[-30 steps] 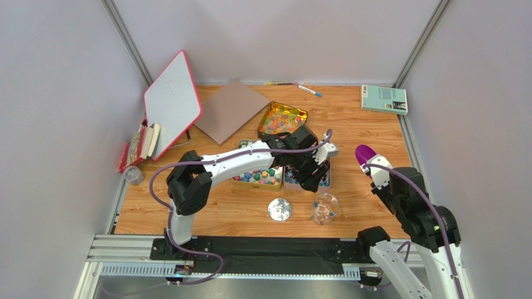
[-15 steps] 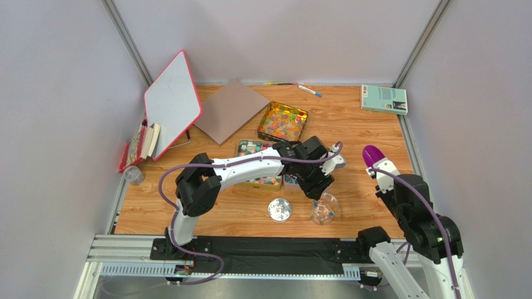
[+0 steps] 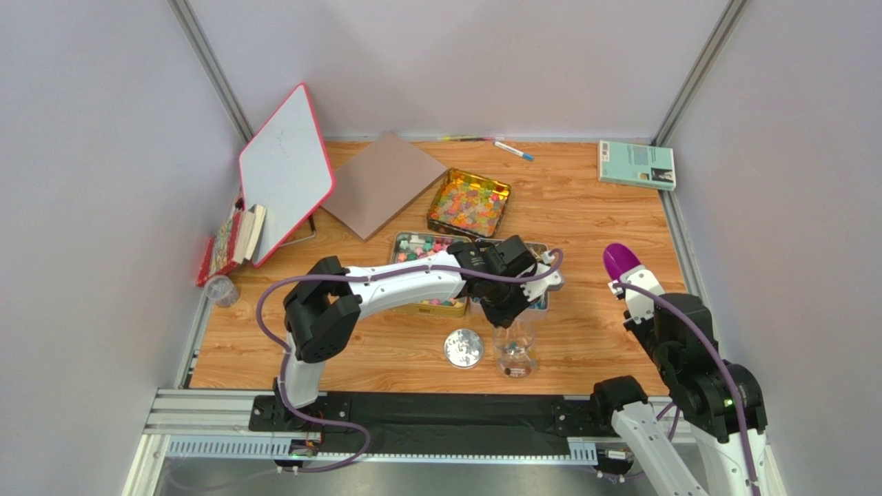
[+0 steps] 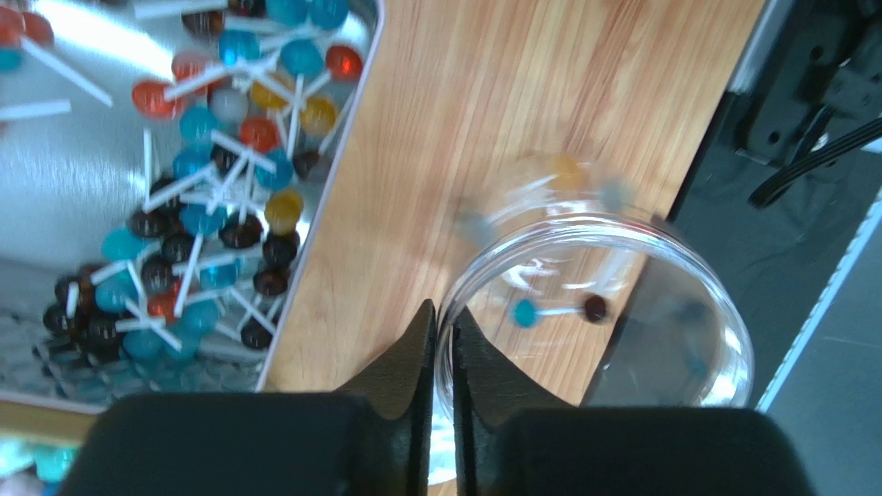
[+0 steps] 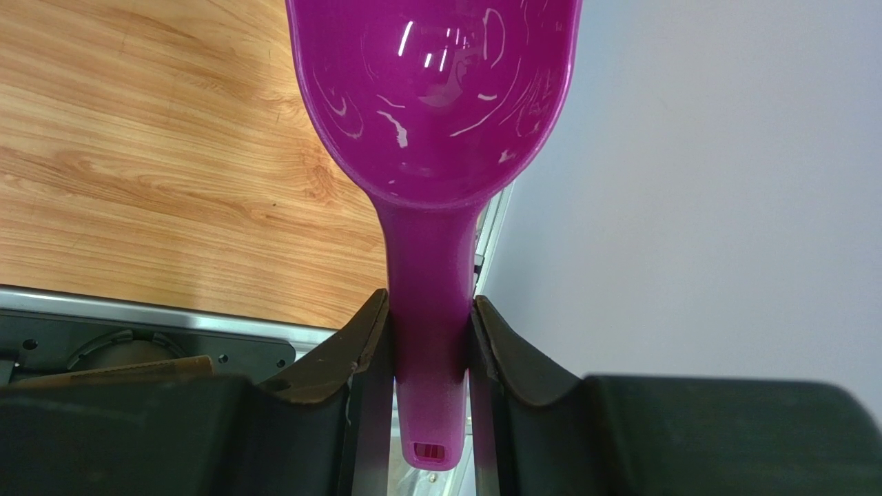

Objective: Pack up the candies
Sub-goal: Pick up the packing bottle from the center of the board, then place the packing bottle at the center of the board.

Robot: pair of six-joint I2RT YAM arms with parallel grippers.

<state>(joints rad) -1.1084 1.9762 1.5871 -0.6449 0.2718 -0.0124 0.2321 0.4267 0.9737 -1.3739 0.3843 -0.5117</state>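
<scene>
Candies fill three tins on the table: glossy orange-yellow ones (image 3: 468,203) at the back, pastel lumps (image 3: 416,249) in front of them, and lollipops (image 4: 207,196) in a silver tin (image 4: 62,176) under my left arm. My left gripper (image 3: 512,313) (image 4: 442,336) is shut on the back rim of a clear jar (image 3: 515,354) (image 4: 621,300), one finger inside and one outside. A few lollipops (image 4: 559,309) lie in the jar. My right gripper (image 3: 634,284) (image 5: 430,341) is shut on the handle of the empty purple scoop (image 3: 620,258) (image 5: 435,93), off to the right.
The jar's round metal lid (image 3: 463,348) lies just left of the jar. A whiteboard (image 3: 285,171) leans at the back left beside a brown sheet (image 3: 381,181). A teal book (image 3: 636,164) and pens (image 3: 512,151) lie at the back.
My left gripper swung from the lollipop tin toward the near edge and shut on the jar's rim; the jar shifted a little left. The right arm with the scoop barely moved.
</scene>
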